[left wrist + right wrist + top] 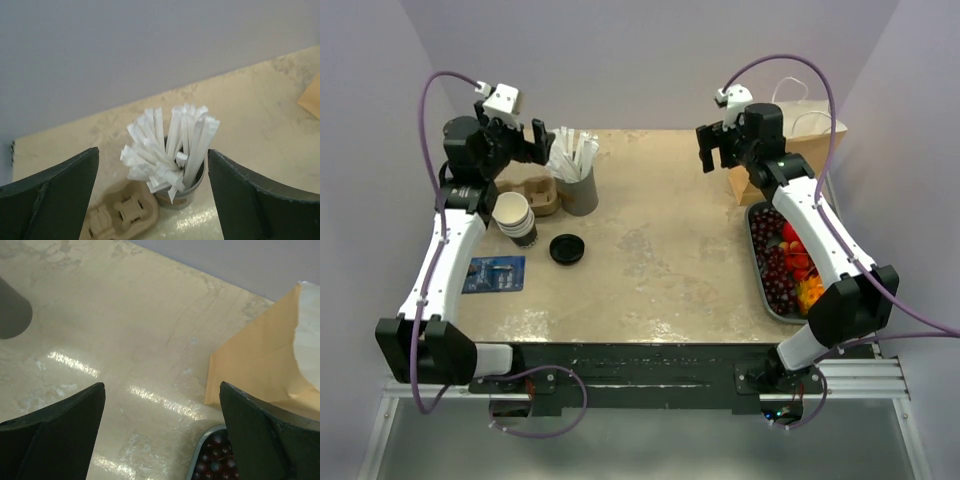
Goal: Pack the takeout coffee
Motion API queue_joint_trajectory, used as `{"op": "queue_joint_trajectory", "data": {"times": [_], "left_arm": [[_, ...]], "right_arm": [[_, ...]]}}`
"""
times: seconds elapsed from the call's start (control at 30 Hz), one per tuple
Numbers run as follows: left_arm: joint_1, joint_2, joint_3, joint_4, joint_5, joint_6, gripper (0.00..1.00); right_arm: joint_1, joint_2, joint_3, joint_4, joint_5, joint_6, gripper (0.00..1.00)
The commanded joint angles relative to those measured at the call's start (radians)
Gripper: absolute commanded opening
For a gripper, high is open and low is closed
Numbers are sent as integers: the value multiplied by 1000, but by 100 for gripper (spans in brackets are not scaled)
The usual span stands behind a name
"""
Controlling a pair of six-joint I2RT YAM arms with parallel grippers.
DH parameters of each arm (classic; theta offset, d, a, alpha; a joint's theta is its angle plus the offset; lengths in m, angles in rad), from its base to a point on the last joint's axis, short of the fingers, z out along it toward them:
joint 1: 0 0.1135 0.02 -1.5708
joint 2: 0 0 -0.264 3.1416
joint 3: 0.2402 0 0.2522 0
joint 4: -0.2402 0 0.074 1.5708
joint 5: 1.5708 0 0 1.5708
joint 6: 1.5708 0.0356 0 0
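Observation:
A lidded takeout coffee is out of view in every frame. A stack of lidless paper cups [517,218] stands upright at the left, and a loose black lid [567,249] rests on the table beside it. My left gripper [534,140] [153,200] hangs open and empty above the back left, over a grey cup of wrapped straws [578,180] [177,165]. Over at the back right, my right gripper [714,150] [162,435] is open and empty above bare tabletop, close to the brown paper bag [798,150] [262,365].
A cardboard cup carrier [534,193] [122,215] sits left of the straw cup. A blue card [495,273] lies near the left front. A grey tray [757,262] [200,452] of dark and orange fruit runs along the right edge, in front of the bag.

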Motion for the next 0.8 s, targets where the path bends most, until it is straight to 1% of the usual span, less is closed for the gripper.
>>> {"op": "queue_joint_trajectory", "data": {"times": [0.0,0.07,0.1,0.13,0.17,0.2,0.23,0.27,0.3,0.33,0.37,0.4,0.43,0.47,0.53,0.57,0.6,0.67,0.73,0.77], "left_arm": [[-7,-57,53,27,96,42,94],[-7,-70,63,-24,118,82,94],[-7,-77,66,-48,119,138,94],[-7,-85,69,-77,116,177,95],[-7,-97,84,-153,109,224,95],[-7,-102,92,-190,75,317,95],[-6,-110,110,-221,42,346,95],[-7,-116,122,-279,5,370,96],[-7,-117,135,-313,-67,407,97],[-7,-114,179,-356,-86,425,96],[-6,-102,208,-464,-101,442,94],[-7,-96,240,-526,-103,467,90],[-7,-91,294,-586,-101,476,88],[-6,-81,317,-711,-83,505,86],[-7,-77,349,-816,-69,527,80],[-7,-68,351,-906,-56,541,78],[-7,-62,354,-946,-49,559,71],[-7,-29,353,-1035,-23,568,65],[-7,7,369,-1086,1,552,63],[-9,54,380,-1143,21,533,63]], "right_arm": [[-4,-46,78,70,17,23,99],[-4,-37,89,62,15,18,99],[-4,-33,89,52,11,8,99],[-4,-33,89,44,7,-12,99],[-5,-36,89,33,-37,-76,99],[-4,-43,86,12,-64,-110,99],[-5,-49,82,-6,-103,-152,99],[-4,-56,79,-23,-187,-231,99],[-4,-66,72,-42,-210,-253,99],[-5,-69,57,-43,-229,-262,99],[-4,-71,56,-46,-241,-261,99],[-2,-71,54,-59,-259,-256,99],[-4,-68,51,-65,-267,-243,99],[-2,-66,48,-68,-273,-235,99],[-2,-68,37,-68,-301,-213,99],[-1,-65,36,-69,-315,-207,98],[-2,-62,36,-68,-340,-200,97],[-2,-51,29,-63,-365,-169,96],[1,-46,25,-56,-391,-143,96],[-1,-43,23,-53,-396,-137,96]]}}
